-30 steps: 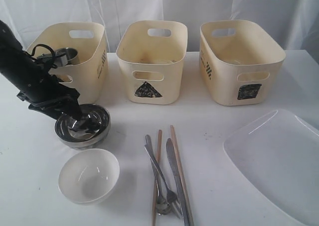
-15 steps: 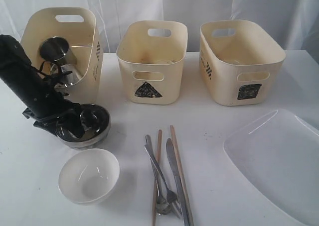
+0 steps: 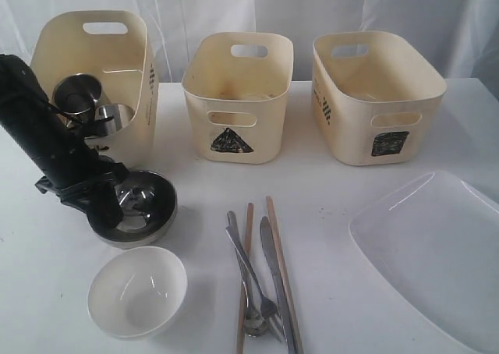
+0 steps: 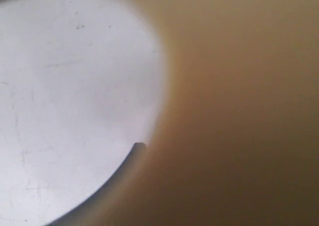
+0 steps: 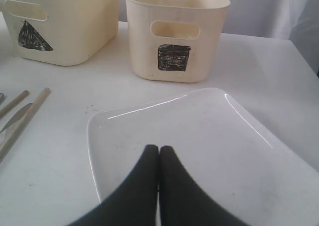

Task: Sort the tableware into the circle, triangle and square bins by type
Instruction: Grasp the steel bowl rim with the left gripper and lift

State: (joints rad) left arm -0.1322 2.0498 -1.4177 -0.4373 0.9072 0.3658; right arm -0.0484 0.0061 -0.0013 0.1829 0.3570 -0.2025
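Presently the steel bowls [image 3: 152, 206], before the left bin [image 3: 129, 58], are straddled at the rim by the left claw [image 3: 115, 206], its grip untellable; the right claw [image 5: 158, 152] is closed over the plate [image 5: 199, 136].

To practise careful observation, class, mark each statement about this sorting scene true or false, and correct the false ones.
1. Two mugs sit in the left bin. True.
2. The white bowl is inside the triangle bin. False: it stands on the table, in front of the steel bowls.
3. The right tool is shut, above the plate. True.
4. The chopsticks lie in the square bin. False: they lie on the table beside the knife.
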